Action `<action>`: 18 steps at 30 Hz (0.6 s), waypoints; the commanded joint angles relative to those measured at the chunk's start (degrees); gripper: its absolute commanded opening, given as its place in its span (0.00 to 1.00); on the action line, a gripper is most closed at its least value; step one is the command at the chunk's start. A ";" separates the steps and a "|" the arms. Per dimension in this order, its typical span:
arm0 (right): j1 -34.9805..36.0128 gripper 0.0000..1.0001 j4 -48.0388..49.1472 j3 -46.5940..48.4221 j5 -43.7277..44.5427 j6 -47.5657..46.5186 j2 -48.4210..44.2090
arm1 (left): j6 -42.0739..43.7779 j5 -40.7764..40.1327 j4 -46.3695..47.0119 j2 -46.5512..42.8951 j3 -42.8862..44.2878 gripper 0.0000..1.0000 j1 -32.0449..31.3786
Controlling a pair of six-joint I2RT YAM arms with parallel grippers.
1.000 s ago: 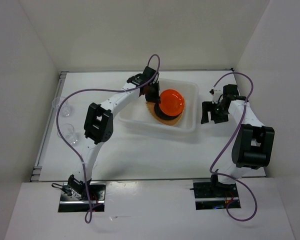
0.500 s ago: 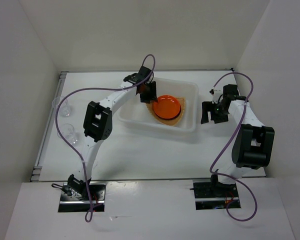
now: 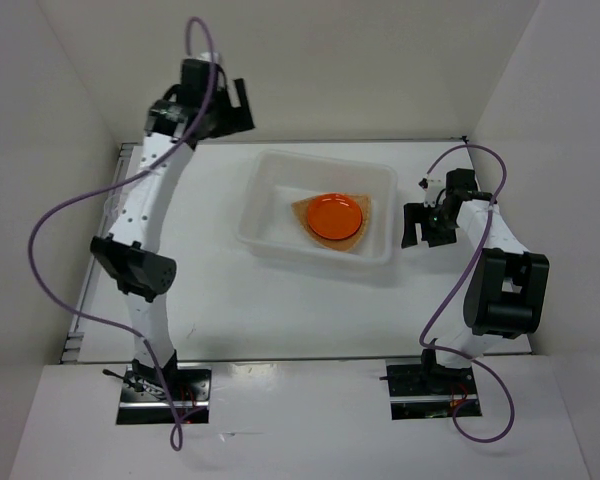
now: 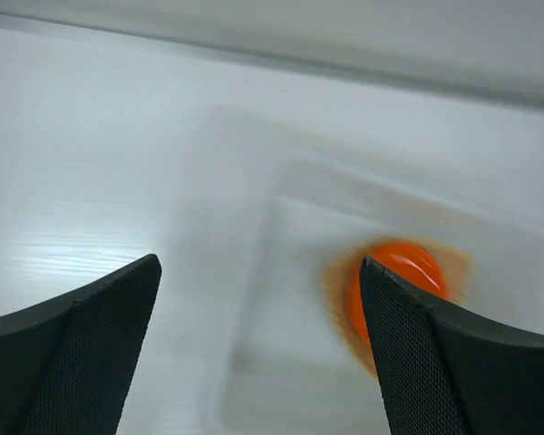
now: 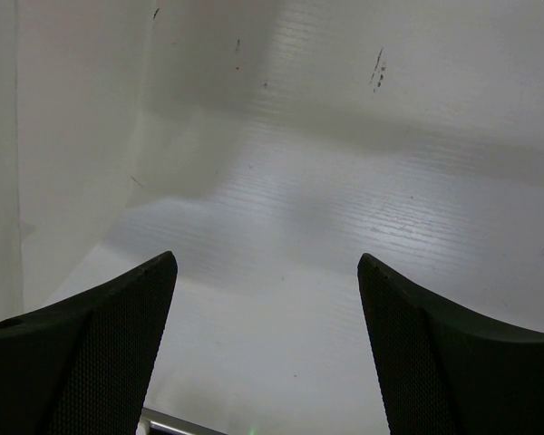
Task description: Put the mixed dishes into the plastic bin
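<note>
The orange plate [image 3: 333,215] lies on the tan woven plate [image 3: 302,210] inside the plastic bin [image 3: 272,215], mid-bench. Your left tool [image 3: 237,107] hangs high over the far-left bench, jaws wide and empty; the right tool [image 3: 425,227], equally spread and empty, sits just right of the bin. For the next dish, which I can't make out here, descend slowly and close squarely on its rim.

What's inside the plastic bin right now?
The orange plate sits on top of the tan woven plate, both inside the plastic bin. Only the tan woven plate's edges show, and anything between or beneath the two is covered. Nothing else shows in the bin.
</note>
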 commanded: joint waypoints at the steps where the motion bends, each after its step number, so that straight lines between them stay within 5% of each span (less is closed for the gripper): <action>1: -0.37 0.86 0.41 0.33 -0.91 -0.96 -1.99 | 5.50 -15.55 -9.74 0.82 -1.90 0.96 5.21; 12: -0.37 0.86 0.41 -0.20 -0.30 -0.96 -0.94 | -1.25 -28.16 8.71 -12.10 -35.21 1.00 17.49; 18: -0.37 0.86 0.41 -0.20 0.23 -0.96 0.30 | -5.73 -23.50 9.07 -9.82 -34.62 1.00 24.62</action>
